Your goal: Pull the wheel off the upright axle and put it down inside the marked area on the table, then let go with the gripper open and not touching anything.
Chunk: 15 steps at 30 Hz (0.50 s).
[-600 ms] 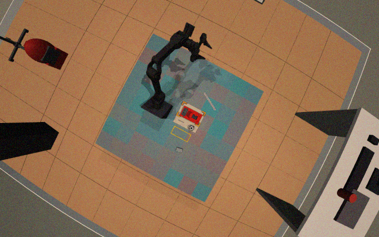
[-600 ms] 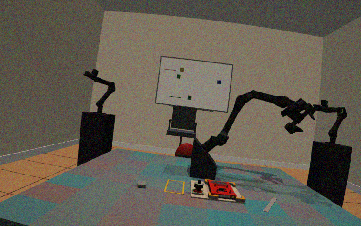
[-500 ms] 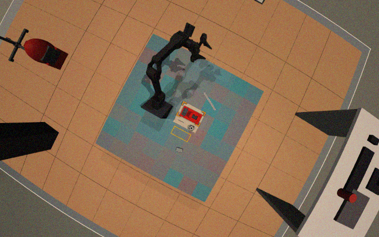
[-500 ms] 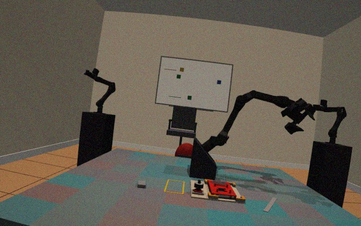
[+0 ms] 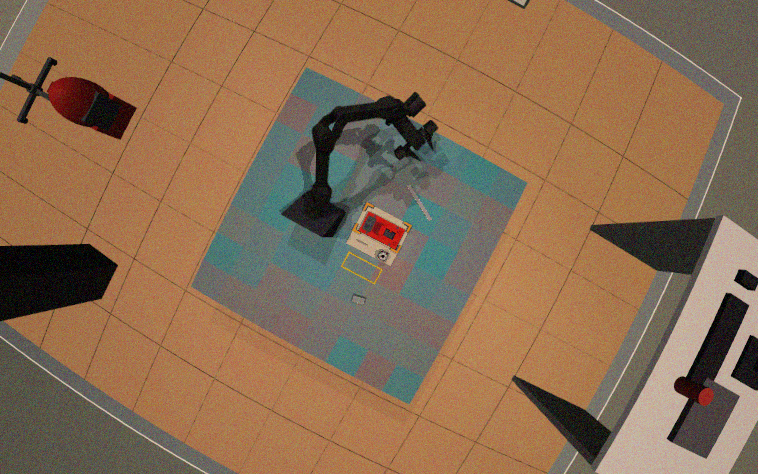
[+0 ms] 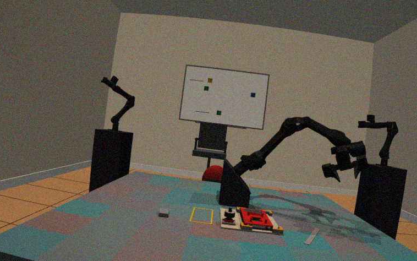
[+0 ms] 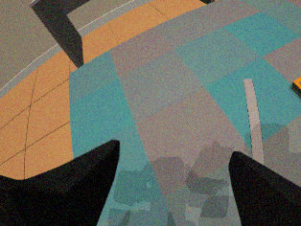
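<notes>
The wheel (image 5: 382,255) (image 6: 229,213) is small and dark. It sits around the upright axle on the cream board (image 5: 353,238) (image 6: 222,220), and the axle's top shows above it in the exterior view. The marked area is a yellow outline (image 5: 365,261) (image 6: 201,222) on the table beside the board's wheel end, with nothing inside. My gripper (image 5: 425,151) (image 6: 347,179) (image 7: 176,154) is open and empty. It hangs high over the table, well away from the wheel, on the far side of the board from the marked area. The wheel is out of the wrist view.
A red part (image 5: 383,240) (image 6: 247,215) with orange corner pieces sits on the board. A pale flat strip (image 5: 419,203) (image 6: 312,236) (image 7: 254,120) lies between the board and the gripper's side. A small grey block (image 5: 358,299) (image 6: 163,212) lies beyond the marked area.
</notes>
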Available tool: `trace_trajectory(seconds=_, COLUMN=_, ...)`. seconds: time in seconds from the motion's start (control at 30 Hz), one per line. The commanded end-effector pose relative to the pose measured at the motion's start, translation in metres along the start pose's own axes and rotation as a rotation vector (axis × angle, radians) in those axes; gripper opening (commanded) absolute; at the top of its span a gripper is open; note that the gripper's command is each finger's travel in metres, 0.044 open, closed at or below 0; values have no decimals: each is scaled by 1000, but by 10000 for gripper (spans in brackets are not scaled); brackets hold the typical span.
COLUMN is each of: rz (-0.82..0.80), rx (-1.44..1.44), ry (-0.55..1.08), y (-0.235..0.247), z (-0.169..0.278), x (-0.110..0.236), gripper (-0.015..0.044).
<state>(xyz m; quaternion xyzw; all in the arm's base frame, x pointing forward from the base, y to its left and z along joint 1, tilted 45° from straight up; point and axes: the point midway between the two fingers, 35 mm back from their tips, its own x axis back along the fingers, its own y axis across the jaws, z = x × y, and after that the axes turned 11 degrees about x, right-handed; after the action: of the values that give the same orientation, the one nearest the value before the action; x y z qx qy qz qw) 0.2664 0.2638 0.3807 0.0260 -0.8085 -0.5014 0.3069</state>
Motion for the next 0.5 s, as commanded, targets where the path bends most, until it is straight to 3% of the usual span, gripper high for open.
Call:
trace_trajectory(seconds=0.0, rz=182, rx=39, ry=46, y=-44, z=-9, x=-57, gripper=300)
trace_trajectory(seconds=0.23, rz=426, rx=28, ry=156, y=-119, z=-33, x=-126, gripper=300)
trace_trajectory(seconds=0.47, rz=627, rx=-87, ry=306, y=-206, z=-66, x=-170, gripper=300)
